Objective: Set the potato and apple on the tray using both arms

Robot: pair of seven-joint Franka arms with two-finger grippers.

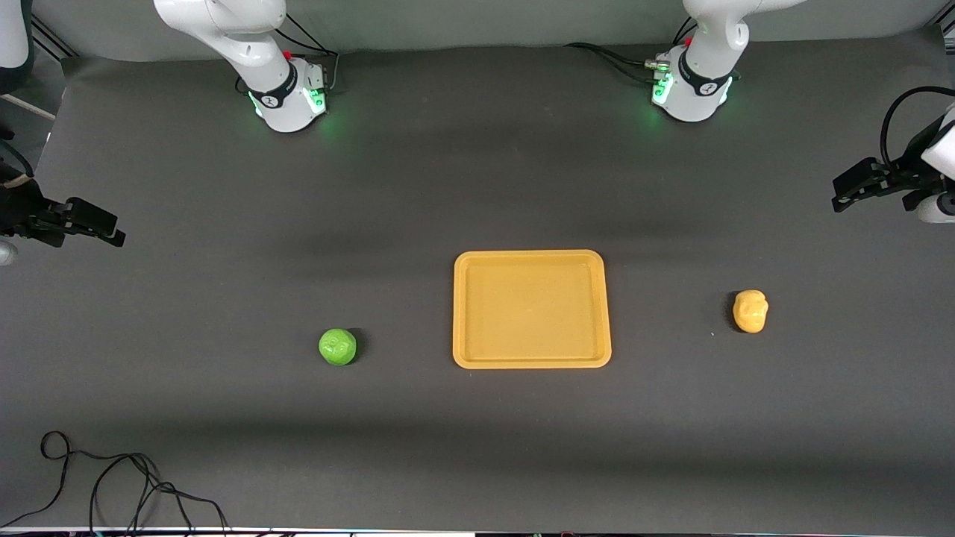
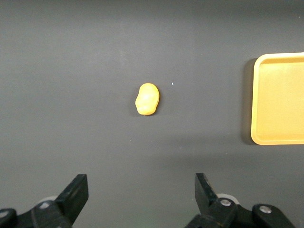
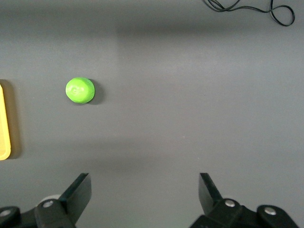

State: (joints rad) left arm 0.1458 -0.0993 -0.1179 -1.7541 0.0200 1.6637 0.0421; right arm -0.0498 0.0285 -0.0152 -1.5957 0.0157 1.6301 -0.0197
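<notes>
Nearest the camera we see a loose black cable (image 1: 112,485) on the dark grey table (image 1: 477,432). Our tray (image 1: 531,309) holds nothing; the apple (image 1: 337,347) lies toward the right arm's end, the potato (image 1: 750,310) toward the left arm's. Both the left gripper (image 2: 141,197) and right gripper (image 3: 145,195) hang over the table ends, fingers apart, their arms seemingly cut off at the edges.

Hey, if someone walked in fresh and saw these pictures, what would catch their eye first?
Probably the orange-yellow tray, empty at mid-table. The green apple lies toward the right arm's end, the potato toward the left arm's end, both apart from the tray. The left gripper and right gripper wait open over the table's ends.
</notes>
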